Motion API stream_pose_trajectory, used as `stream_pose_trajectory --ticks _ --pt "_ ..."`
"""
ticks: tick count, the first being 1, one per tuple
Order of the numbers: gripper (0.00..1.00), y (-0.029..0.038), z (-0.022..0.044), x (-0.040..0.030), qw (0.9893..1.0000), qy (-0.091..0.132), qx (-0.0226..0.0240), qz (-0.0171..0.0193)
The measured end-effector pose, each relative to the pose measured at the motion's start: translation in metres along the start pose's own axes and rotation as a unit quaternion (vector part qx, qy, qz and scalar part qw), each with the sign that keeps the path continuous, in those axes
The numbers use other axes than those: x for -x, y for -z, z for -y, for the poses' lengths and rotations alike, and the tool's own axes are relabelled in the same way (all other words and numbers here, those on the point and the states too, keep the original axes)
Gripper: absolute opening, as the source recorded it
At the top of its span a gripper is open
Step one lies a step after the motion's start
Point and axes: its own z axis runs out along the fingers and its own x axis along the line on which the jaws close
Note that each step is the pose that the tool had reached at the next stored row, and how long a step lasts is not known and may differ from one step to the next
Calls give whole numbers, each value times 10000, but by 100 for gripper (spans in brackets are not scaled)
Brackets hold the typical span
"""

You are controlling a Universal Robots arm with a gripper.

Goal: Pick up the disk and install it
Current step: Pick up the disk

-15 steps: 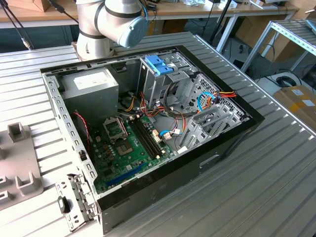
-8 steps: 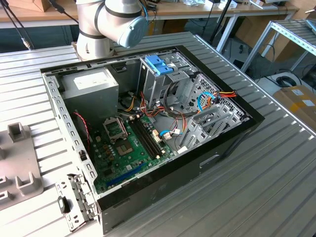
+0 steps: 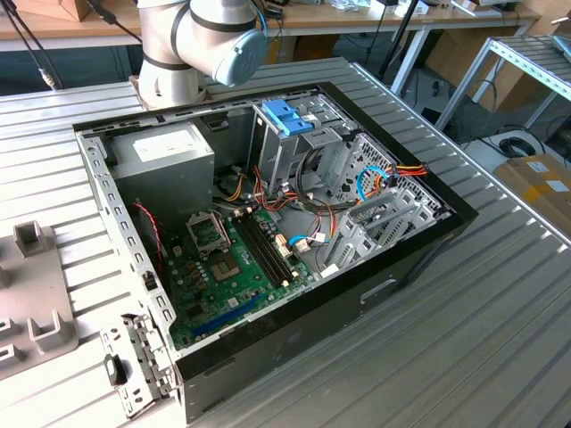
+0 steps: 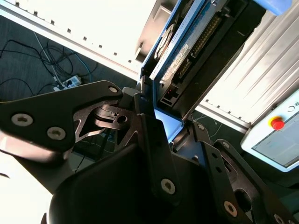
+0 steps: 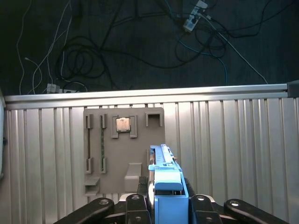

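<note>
In both wrist views my gripper is shut on the disk, gripping it by one end. The disk stands on edge between the black fingers, and its blue carrier frame faces the first wrist camera. The second wrist view shows its dark underside, connector row and blue edge reaching away from the jaws. The disk hangs in the air above the ribbed metal table, over a grey fixture plate. In the exterior view the open computer case lies on the table, with the arm's base behind it.
The fixture plate carries a small square chip and a thin green strip. Inside the case are a grey power-supply box, a motherboard, a drive cage with a blue handle and loose cables. Beyond the table edge cables lie on the floor.
</note>
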Motion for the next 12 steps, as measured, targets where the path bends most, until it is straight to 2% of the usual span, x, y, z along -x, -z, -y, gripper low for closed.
stream_pose_trajectory --ticks 12 --pt "37 2 35 2 10000 0 0 -3"
